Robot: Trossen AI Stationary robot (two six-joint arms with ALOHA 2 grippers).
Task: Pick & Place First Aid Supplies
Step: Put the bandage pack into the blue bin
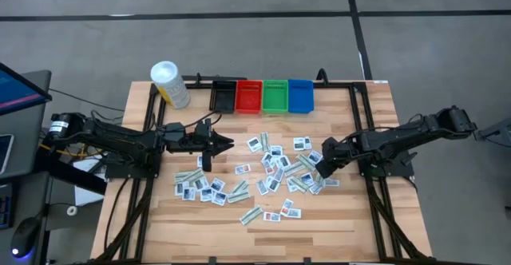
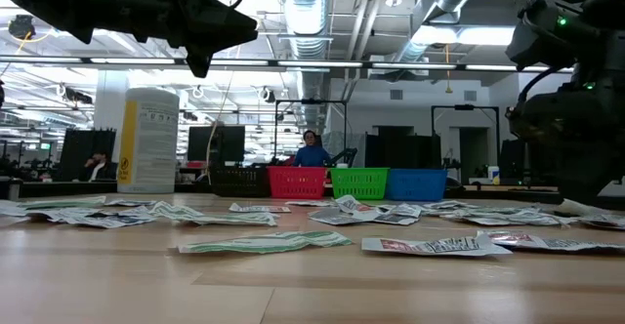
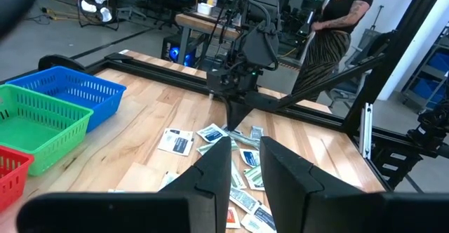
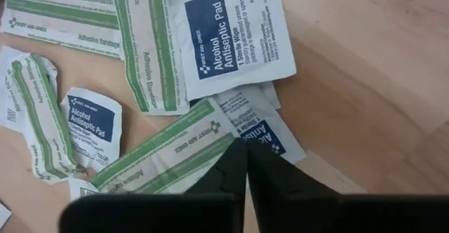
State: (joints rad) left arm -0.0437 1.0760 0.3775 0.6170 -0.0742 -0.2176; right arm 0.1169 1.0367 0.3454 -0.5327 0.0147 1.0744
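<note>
The first aid supplies (image 1: 271,173) are small flat white packets and green-striped strips, strewn flat over the middle of the wooden table (image 1: 367,129). My right gripper (image 4: 245,149) points steeply down into the right side of the pile (image 1: 315,169), its fingers shut. Under its tips lie a green-striped bandage strip (image 4: 161,156) and a blue-print antiseptic packet (image 4: 270,138). My left gripper (image 1: 227,143) hovers level above the table, left of the pile, open with nothing between its fingers (image 3: 245,152). My right gripper comes from above, slanting down, and its shut fingertips (image 4: 235,159) meet where the strip's end (image 4: 210,145) and the antiseptic packet's edge (image 4: 265,140) overlap. The fingers hide which of the two is pinched. Both packets still lie flat on the table.
Black (image 1: 223,96), red (image 1: 248,96), green (image 1: 275,96) and blue (image 1: 300,96) bins stand in a row at the far edge. A white-capped yellow bottle (image 1: 170,84) stands at the far left. People show in the room beyond the table.
</note>
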